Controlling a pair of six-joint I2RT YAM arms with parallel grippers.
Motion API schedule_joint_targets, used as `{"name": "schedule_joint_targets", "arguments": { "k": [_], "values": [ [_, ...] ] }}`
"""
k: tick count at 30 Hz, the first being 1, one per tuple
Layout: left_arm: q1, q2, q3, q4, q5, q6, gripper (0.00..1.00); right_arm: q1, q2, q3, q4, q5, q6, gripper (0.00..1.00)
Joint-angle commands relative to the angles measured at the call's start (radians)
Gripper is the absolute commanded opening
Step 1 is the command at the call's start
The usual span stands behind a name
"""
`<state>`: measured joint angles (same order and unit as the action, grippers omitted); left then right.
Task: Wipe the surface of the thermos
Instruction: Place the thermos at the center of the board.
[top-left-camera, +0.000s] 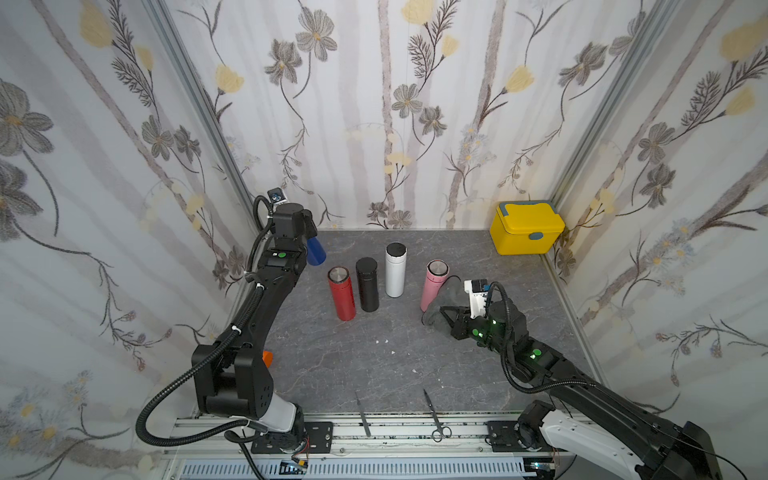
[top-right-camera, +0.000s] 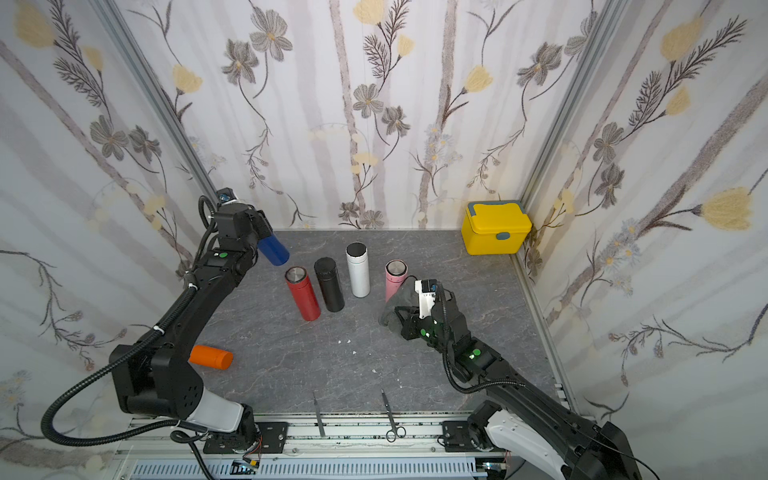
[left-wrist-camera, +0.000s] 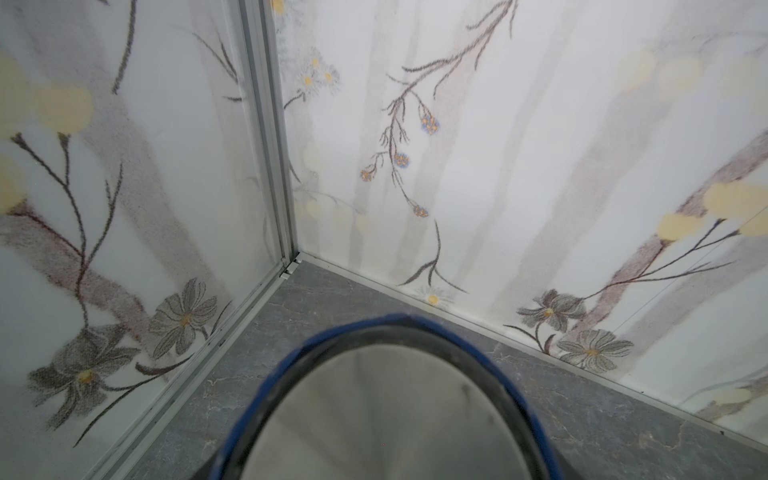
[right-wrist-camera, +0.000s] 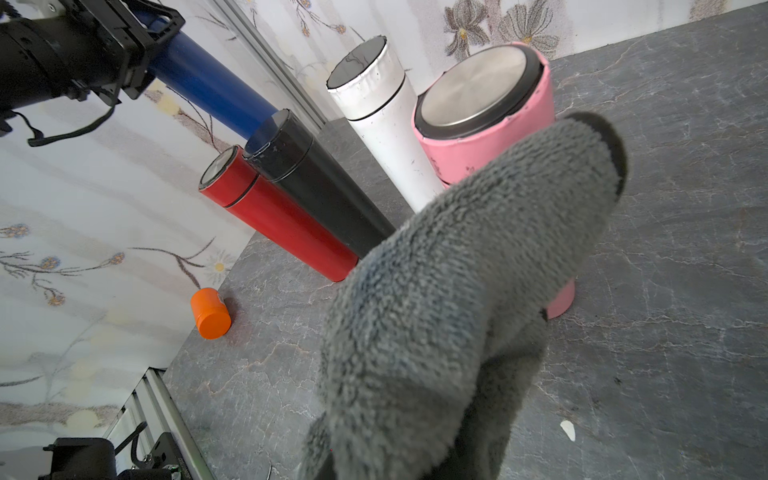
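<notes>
Two sets of jaws, both clamped, neither easy to see: the right gripper (top-left-camera: 446, 314) has its fingertips buried in the grey cloth (right-wrist-camera: 457, 291) it pinches, and the left gripper (right-wrist-camera: 139, 39) is closed around the blue thermos (top-right-camera: 273, 249), held tilted above the table (top-left-camera: 374, 365) near the back left corner. The cloth hangs in front of the pink thermos (top-left-camera: 432, 286), hiding its lower side from the right wrist view. Count them: six thermoses. Blue is aloft; pink, the white thermos (top-left-camera: 395, 270), black thermos (top-left-camera: 367, 291) and red thermos (top-left-camera: 342, 295) stand in a loose row; an orange thermos (top-right-camera: 211, 356) lies on its side. In a top view the left arm hides all but a sliver of that orange thermos (top-left-camera: 267, 357). The left wrist view gives only the blue one's steel-faced end, cut off. One yellow box (top-left-camera: 525, 228) sits in the back right corner, one pair of scissors (top-left-camera: 436, 415) at the front edge
</notes>
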<state>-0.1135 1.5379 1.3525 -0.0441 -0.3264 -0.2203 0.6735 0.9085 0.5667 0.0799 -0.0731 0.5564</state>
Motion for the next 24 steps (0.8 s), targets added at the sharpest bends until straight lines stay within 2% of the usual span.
{"name": "schedule_joint_targets", "arguments": {
  "k": [1, 14, 24],
  "values": [
    [0.006, 0.037, -0.032, 0.144, -0.012, 0.019, 0.0, -0.003, 0.003, 0.017, 0.035, -0.01, -0.001, 0.0],
    [0.012, 0.174, -0.139, 0.399, -0.106, 0.09, 0.0, -0.009, -0.031, -0.007, 0.018, 0.006, 0.003, 0.0],
    [0.018, 0.252, -0.139, 0.38, -0.1, 0.083, 0.0, -0.017, -0.03, -0.024, 0.027, 0.003, 0.011, 0.0]
  ]
}}
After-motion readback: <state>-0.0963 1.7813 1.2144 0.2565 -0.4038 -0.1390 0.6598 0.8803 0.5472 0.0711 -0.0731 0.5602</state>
